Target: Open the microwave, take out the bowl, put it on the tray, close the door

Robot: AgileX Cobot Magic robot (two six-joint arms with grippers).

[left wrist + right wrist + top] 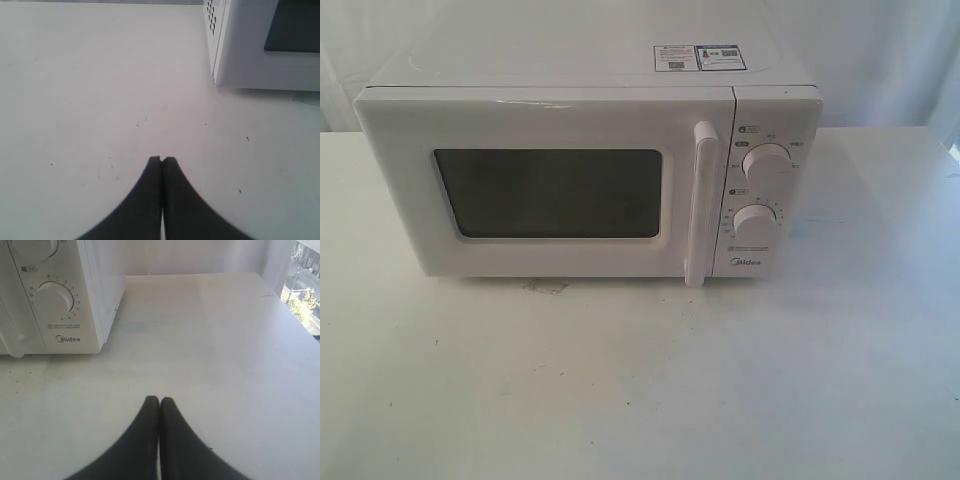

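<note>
The white Midea microwave [590,170] stands at the back of the white table, its door [545,190] closed, with the dark window and the tall bar handle [702,205] facing me. Two round knobs [765,162] sit on its right panel. The bowl is hidden and no tray shows. My left gripper [161,160] is shut and empty over bare table, short of the microwave's left corner [220,55]. My right gripper [159,400] is shut and empty too, short of the control panel [52,302]. Neither gripper shows in the exterior view.
The white table [640,380] stretches in front of the microwave with a small stain [546,287] under the door. White curtains hang behind. The table's right edge [295,315] lies beside a window with an outdoor view.
</note>
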